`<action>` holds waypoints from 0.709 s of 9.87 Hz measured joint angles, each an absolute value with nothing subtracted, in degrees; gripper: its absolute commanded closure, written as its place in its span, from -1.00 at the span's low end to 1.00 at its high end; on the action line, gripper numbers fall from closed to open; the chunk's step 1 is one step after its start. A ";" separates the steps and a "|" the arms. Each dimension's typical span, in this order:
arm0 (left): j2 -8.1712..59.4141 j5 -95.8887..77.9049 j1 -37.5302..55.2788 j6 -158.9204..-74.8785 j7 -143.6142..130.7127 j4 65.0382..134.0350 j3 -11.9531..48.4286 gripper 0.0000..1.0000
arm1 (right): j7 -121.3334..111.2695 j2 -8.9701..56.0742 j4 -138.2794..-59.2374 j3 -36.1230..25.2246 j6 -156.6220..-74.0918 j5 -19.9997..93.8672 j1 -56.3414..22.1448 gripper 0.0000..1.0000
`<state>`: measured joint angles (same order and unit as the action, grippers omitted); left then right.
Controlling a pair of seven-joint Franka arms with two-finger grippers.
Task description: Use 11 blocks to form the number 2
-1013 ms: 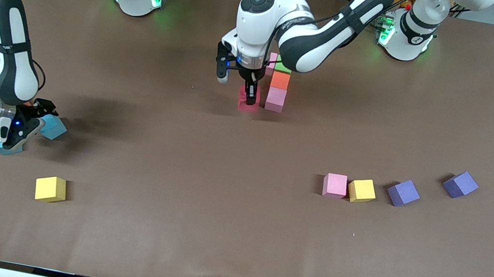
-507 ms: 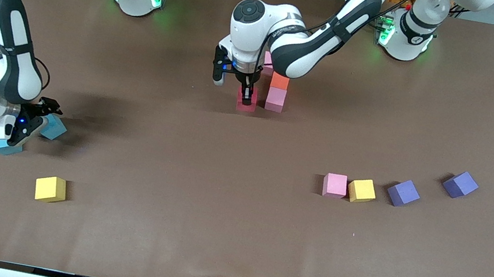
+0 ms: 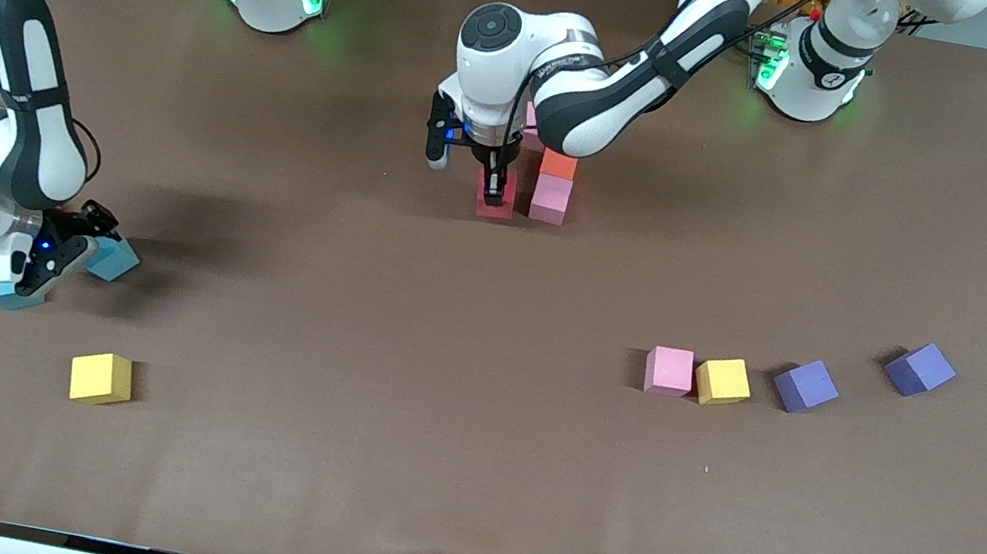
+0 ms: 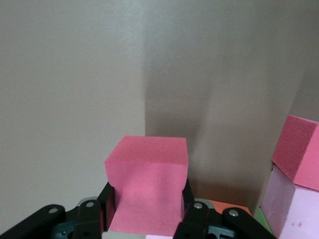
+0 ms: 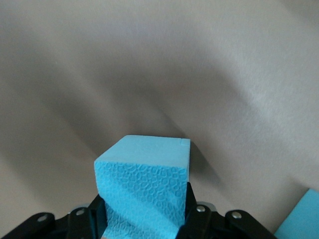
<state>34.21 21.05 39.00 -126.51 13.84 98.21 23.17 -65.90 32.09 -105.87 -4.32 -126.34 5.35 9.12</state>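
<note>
My left gripper (image 3: 495, 194) is shut on a red block (image 3: 495, 206), well above the table beside a pink block (image 3: 551, 200). An orange block (image 3: 559, 165) lies past the pink one, toward the robots, with more pink showing under the arm. In the left wrist view the red block (image 4: 147, 181) sits between the fingers (image 4: 193, 211); pink (image 4: 289, 204), orange (image 4: 225, 206) and green (image 4: 264, 220) cubes are close by. My right gripper (image 3: 93, 245) is shut on a light blue block (image 3: 115, 259), also in the right wrist view (image 5: 144, 184). A second light blue block (image 3: 6, 295) lies under that hand.
Loose blocks lie on the brown table (image 3: 390, 401): a yellow one (image 3: 101, 377) near the right arm's end, and a pink (image 3: 669, 370), a yellow (image 3: 723, 381) and two purple ones (image 3: 806, 386) (image 3: 920, 369) toward the left arm's end.
My left gripper has come down with the red block, closer to the pink block's side. My right gripper has shifted slightly with the light blue block.
</note>
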 measured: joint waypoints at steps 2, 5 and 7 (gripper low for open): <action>34.30 21.06 39.29 -126.14 13.85 98.88 23.18 0.45 | -65.91 31.84 -104.05 -3.55 -125.43 5.37 7.43 0.46; 34.32 21.11 39.30 -126.04 13.87 100.63 23.22 0.45 | -65.70 30.99 -102.88 1.46 -122.70 5.73 5.84 0.42; 34.32 21.12 39.31 -126.04 13.87 101.07 23.46 0.45 | -65.69 30.75 -102.89 4.47 -122.20 6.72 5.71 0.41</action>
